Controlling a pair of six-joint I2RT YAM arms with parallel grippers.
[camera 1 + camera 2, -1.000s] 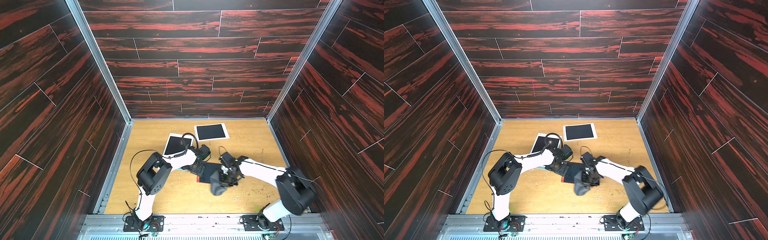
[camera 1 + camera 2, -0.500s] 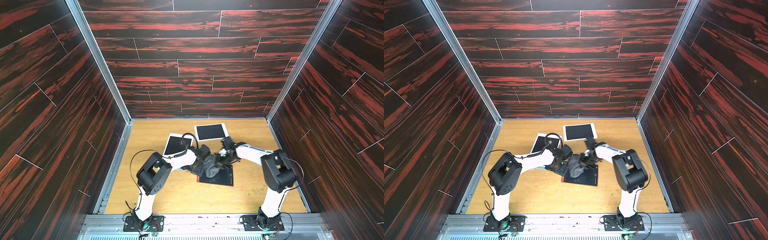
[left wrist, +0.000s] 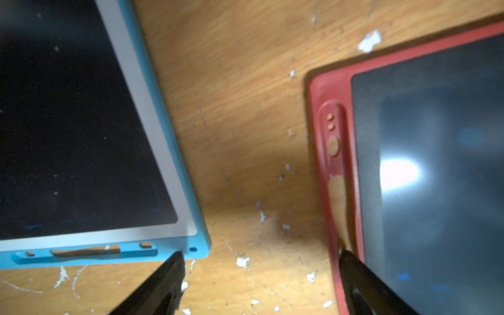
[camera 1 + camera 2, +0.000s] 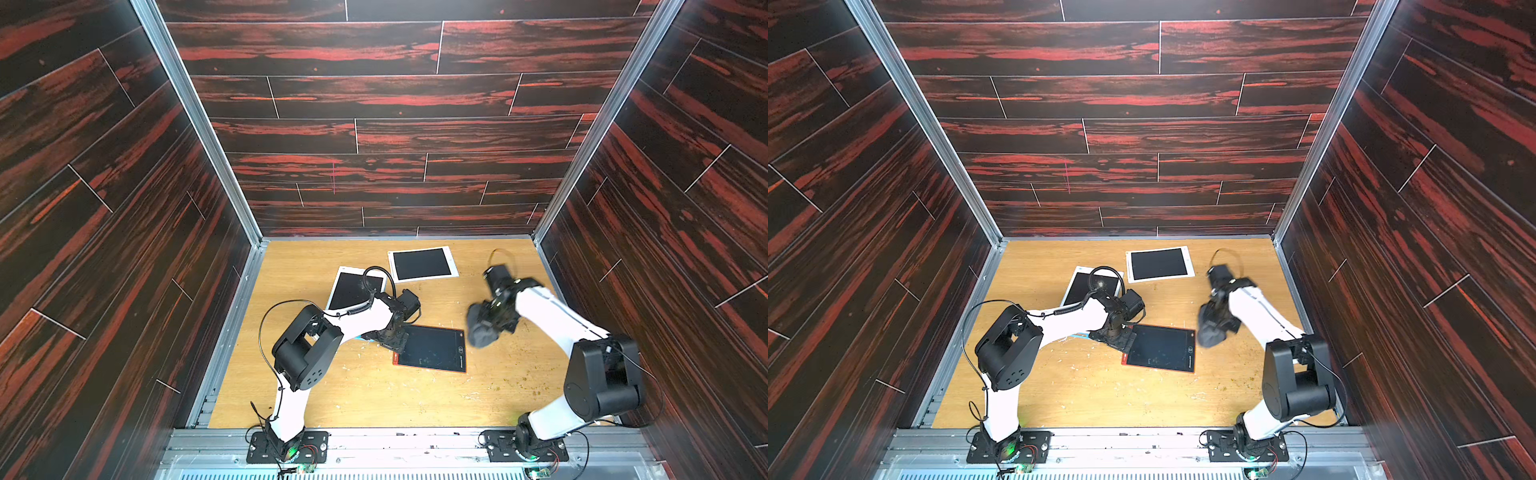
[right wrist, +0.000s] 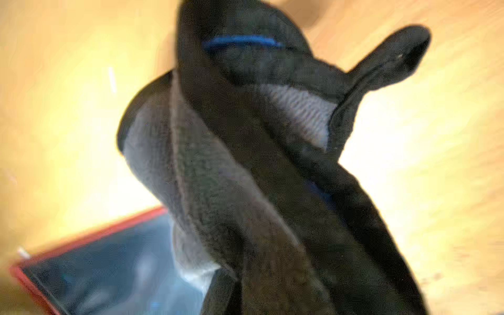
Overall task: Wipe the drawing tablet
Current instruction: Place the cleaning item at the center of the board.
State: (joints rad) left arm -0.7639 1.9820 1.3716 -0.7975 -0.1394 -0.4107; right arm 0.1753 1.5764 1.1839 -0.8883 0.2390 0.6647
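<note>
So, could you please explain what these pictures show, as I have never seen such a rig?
Two white robot arms stand at a wooden table inside a panelled booth. Two pictures look down from one overhead camera pair; two come from cameras on the wrists. Three drawing tablets lie flat: a red tablet in the middle, a blue tablet beside it, a white tablet at the back. The right hand grips a dark cloth beside the red tablet. The left hand is open and empty at that tablet's corner.
</note>
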